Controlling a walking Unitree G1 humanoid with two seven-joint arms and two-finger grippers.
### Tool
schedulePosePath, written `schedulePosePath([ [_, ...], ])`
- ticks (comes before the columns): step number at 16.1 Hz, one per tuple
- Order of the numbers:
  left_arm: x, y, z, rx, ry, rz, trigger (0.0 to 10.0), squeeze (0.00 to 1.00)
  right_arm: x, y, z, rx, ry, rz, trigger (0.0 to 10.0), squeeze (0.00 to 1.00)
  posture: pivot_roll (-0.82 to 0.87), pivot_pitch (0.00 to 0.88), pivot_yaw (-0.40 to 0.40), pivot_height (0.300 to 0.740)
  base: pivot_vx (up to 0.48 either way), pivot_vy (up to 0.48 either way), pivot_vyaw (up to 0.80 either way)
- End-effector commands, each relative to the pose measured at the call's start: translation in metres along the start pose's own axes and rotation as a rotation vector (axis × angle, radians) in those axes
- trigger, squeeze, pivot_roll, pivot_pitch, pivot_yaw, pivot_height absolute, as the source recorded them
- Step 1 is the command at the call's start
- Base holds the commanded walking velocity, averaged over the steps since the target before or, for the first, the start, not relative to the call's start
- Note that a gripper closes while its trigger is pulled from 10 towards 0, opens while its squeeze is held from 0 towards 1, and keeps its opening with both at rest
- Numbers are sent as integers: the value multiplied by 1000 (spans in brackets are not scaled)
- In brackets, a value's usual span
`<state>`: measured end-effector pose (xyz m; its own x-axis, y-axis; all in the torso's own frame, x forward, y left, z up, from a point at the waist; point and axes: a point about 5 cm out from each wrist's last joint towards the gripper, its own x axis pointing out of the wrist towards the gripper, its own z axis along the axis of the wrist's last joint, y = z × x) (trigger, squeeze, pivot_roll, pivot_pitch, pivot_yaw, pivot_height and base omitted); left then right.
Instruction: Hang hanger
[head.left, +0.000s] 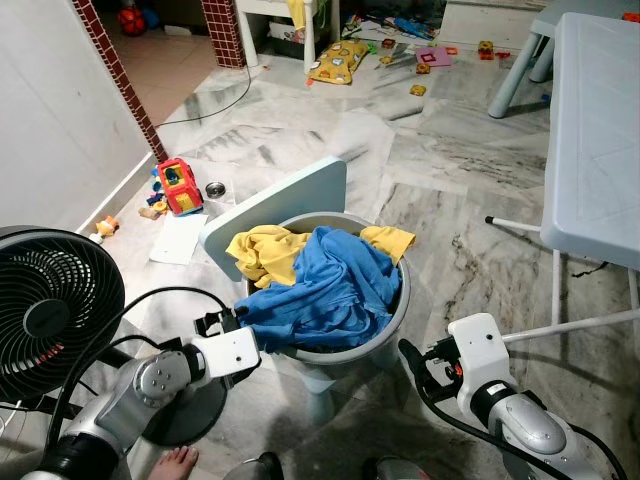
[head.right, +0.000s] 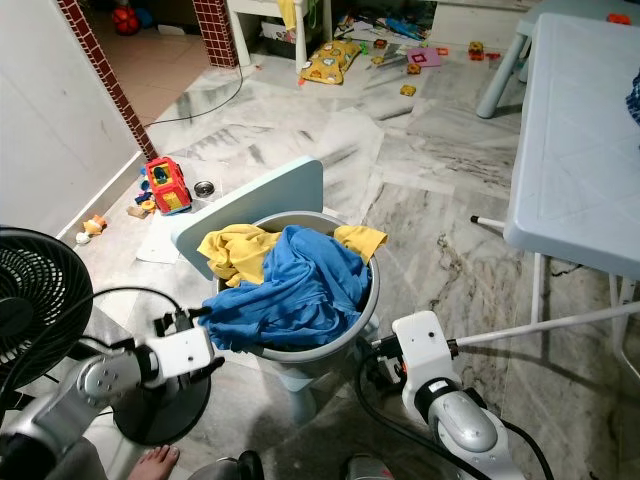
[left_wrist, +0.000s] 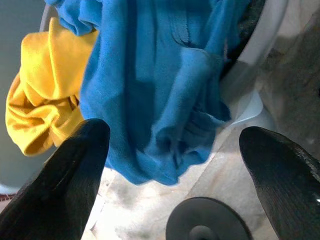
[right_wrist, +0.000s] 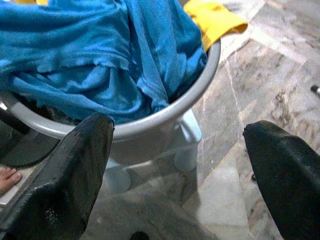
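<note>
Bright, even daylight; wrist views w/ soft-focus fingers (left_wrist: 75, 170).

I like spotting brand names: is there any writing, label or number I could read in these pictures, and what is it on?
None can be read.
Red toy truck: coloured markings, too small to read.
Yellow toy cushion: printed shapes, too blurred to tell letters.
Blue garment in the grey basket: no print visible.

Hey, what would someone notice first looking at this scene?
A grey basket heaped with a blue garment and a yellow one sits dead centre on a pale stool. The open left gripper and open right gripper flank it, and a black fan stands at the robot's left.
</note>
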<state>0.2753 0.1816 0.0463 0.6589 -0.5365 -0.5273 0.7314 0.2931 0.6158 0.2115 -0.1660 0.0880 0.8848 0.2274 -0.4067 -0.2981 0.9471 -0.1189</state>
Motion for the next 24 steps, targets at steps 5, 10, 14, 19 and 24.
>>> schedulePosePath([
  [5, 15, -2, -4, 27, 16, -70, 10000, 0, -4, 2, 7, 5, -1, 5, 10000, 0, -246, 251, 80, 740, 0, 0, 0],
  [10, 21, 3, 0, 45, -16, -98, 10000, 0, -5, 9, 6, 7, 20, 25, 10000, 0, -228, 269, 109, 740, 0, 0, 0],
  [14, 29, 0, 6, 63, -33, -145, 10000, 0, -7, 9, 2, 6, 49, 32, 10000, 0, -242, 263, 108, 740, 0, 0, 0],
  [19, 32, -6, -3, 97, 32, -196, 9647, 0, -5, 8, 3, -4, 54, 32, 10000, 0, -255, 254, 97, 740, 0, 0, 0],
  [24, 28, 1, -13, 151, 100, -200, 0, 0, -3, 4, 3, -14, 57, 28, 10000, 0, -260, 244, 99, 740, 0, 0, 0],
])
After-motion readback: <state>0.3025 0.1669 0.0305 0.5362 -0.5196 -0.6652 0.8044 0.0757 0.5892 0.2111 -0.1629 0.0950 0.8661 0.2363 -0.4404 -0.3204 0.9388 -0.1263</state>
